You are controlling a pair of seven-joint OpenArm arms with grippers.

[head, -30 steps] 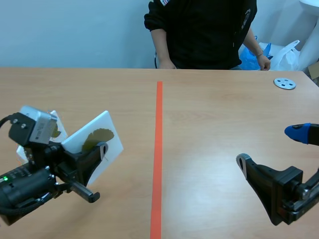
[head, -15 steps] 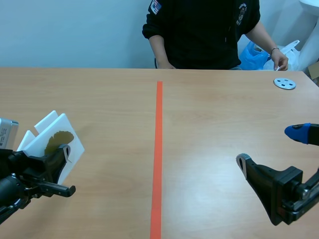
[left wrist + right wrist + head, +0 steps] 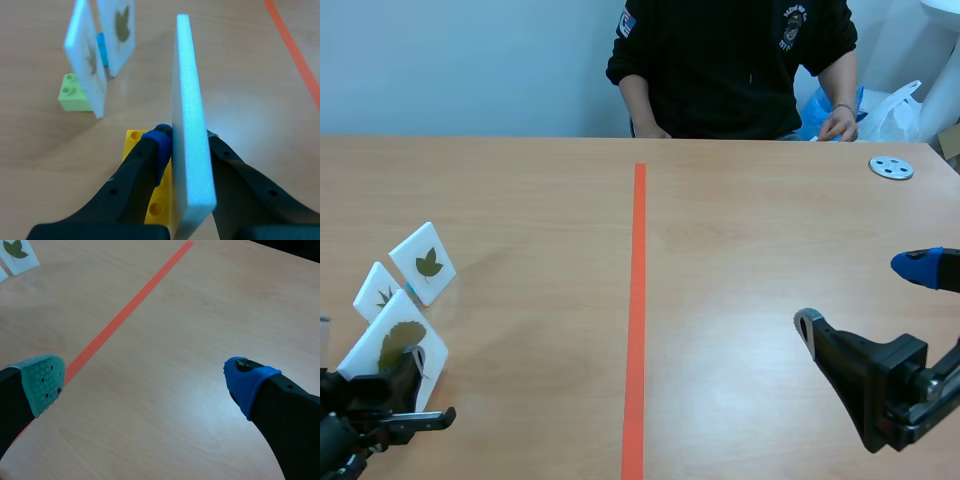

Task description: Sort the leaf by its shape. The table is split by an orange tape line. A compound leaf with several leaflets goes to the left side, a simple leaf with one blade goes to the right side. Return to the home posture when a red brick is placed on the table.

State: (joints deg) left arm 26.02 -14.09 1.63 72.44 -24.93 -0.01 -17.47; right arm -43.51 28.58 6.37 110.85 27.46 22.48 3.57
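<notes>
Big light-wood surface (image 3: 750,240), orange tape line (image 3: 638,300) up the middle. The right arm's fingers (image 3: 145,380) at 4 o'clock gape wide, holding nothing. The left arm's fingers (image 3: 186,138) at 8 o'clock are clamped on a white foam card with an olive leaf (image 3: 388,338), upright over a yellow toy brick (image 3: 132,141). Two smaller white leaf cards (image 3: 424,262) stand at its 12.

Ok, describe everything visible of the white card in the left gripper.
The white card is a thick, foam-like board, upright. Its face carries a dried olive, fan-shaped leaf of one blade. A yellow toy brick sits at its foot. The left gripper is shut on it, one finger against each face. It is left of the orange tape line, nearer the robot than two other cards.
</notes>
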